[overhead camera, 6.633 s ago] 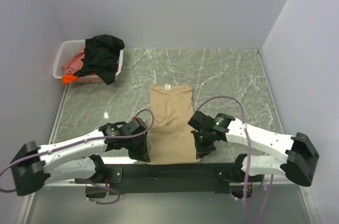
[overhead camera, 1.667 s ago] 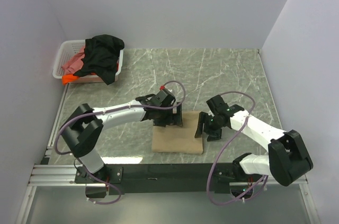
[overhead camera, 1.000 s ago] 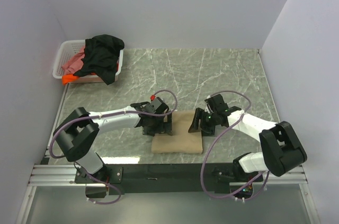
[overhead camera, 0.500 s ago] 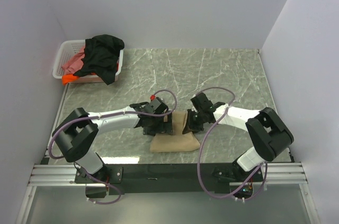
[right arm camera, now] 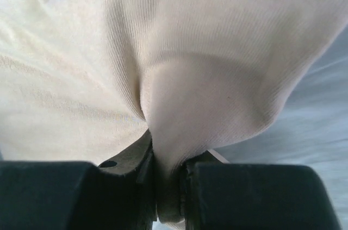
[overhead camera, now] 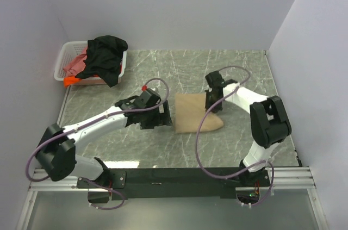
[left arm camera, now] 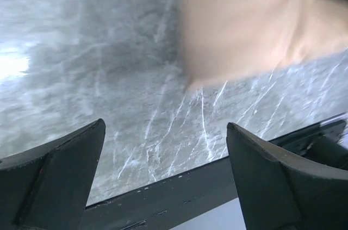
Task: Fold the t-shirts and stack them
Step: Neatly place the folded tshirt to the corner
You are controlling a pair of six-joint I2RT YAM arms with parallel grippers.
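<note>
Grey-veined marble covers the table [overhead camera: 239,72], which is closed in by pale walls. At its far left corner sits a white lattice basket [overhead camera: 61,58]. A black t-shirt [overhead camera: 106,58] is heaped over the basket's right side, a pink-red t-shirt [overhead camera: 75,66] lies beside it, and an orange t-shirt [overhead camera: 70,81] pokes out at the near edge. Toward the middle, the left gripper [left arm camera: 165,132] is low over the marble, jaws spread wide with nothing between them. It is just left of the tan t-shirt [overhead camera: 193,115] and apart from it. That shirt lies folded into a compact bundle right of centre, its near right corner drawn to a point. At the bundle's far right edge, the right gripper [right arm camera: 168,184] pinches a fold of the tan cloth, which bunches up from between its fingers.
</note>
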